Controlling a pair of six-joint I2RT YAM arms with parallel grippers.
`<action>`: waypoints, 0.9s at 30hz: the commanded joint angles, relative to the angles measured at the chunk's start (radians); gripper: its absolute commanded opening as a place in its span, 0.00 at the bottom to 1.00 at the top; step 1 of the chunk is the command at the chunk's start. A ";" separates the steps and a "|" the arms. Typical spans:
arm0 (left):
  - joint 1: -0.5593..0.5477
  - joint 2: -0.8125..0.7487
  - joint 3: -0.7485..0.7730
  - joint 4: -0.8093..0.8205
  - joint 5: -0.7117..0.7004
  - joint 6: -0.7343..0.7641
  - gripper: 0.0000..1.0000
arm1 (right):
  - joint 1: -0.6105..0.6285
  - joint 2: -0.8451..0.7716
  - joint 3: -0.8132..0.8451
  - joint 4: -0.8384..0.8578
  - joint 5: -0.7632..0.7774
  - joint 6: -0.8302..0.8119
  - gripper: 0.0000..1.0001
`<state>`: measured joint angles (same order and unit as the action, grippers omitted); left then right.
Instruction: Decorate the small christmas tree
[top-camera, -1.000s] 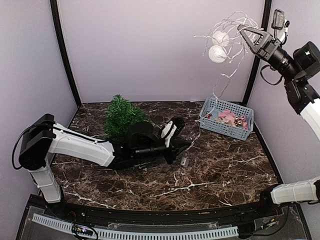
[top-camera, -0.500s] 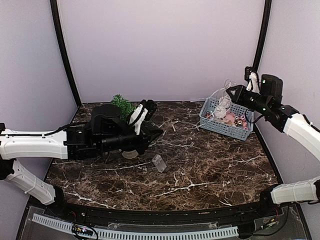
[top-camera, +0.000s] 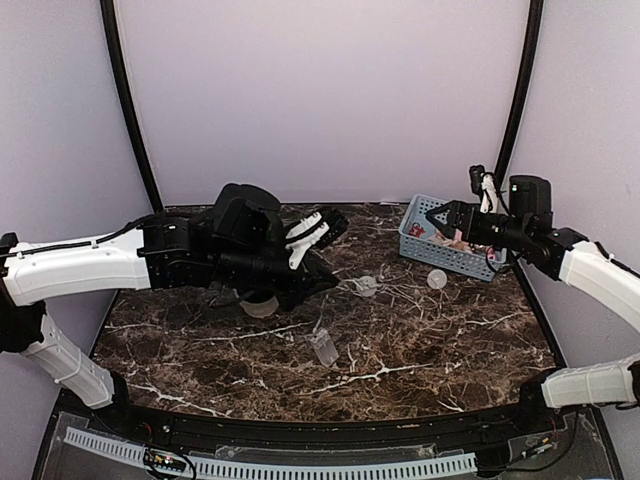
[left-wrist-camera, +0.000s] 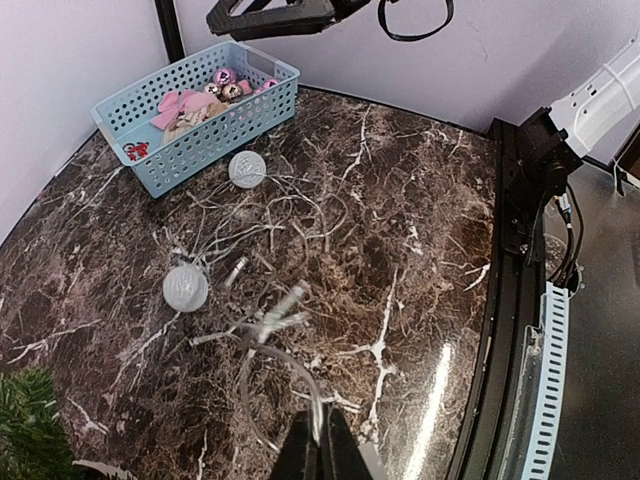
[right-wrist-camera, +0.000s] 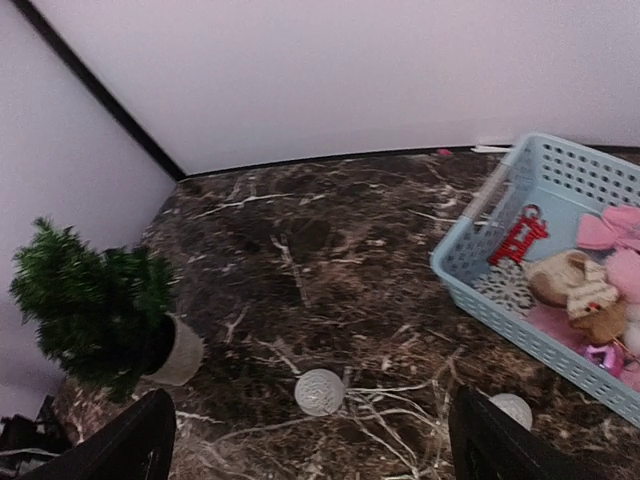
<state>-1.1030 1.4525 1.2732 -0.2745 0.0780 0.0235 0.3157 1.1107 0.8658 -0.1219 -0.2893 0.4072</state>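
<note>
Small christmas tree (right-wrist-camera: 95, 300) still bare: we've dropped light string (left-wrist-camera: 186, 287) from overhead onto bench (top-camera: 430, 350) beside basket (top-camera: 455, 260). Right gripper (top-camera: 438, 216) wide, empty; left gripper (left-wrist-camera: 312, 450) pinches its wire.

The left arm (top-camera: 80, 268) has a white shell behind its bulky black wrist block, and a thin black cable runs along that shell. The right arm (top-camera: 600, 272) matches it, with white links, black joints and short cables bunched at the wrist. Its fingers (right-wrist-camera: 125, 448) are matte dark grey with rounded tips.
</note>
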 joint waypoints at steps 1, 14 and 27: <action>0.013 0.002 0.088 -0.080 0.050 -0.006 0.00 | 0.019 -0.034 -0.065 0.213 -0.373 -0.045 0.97; 0.059 -0.003 0.153 -0.107 0.148 -0.053 0.00 | 0.317 0.096 -0.158 0.592 -0.463 0.123 0.80; 0.064 -0.008 0.145 -0.087 0.136 -0.073 0.00 | 0.437 0.185 -0.122 0.522 -0.374 0.069 0.51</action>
<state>-1.0451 1.4670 1.3994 -0.3706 0.2024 -0.0383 0.7315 1.2800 0.7235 0.3599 -0.6979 0.4808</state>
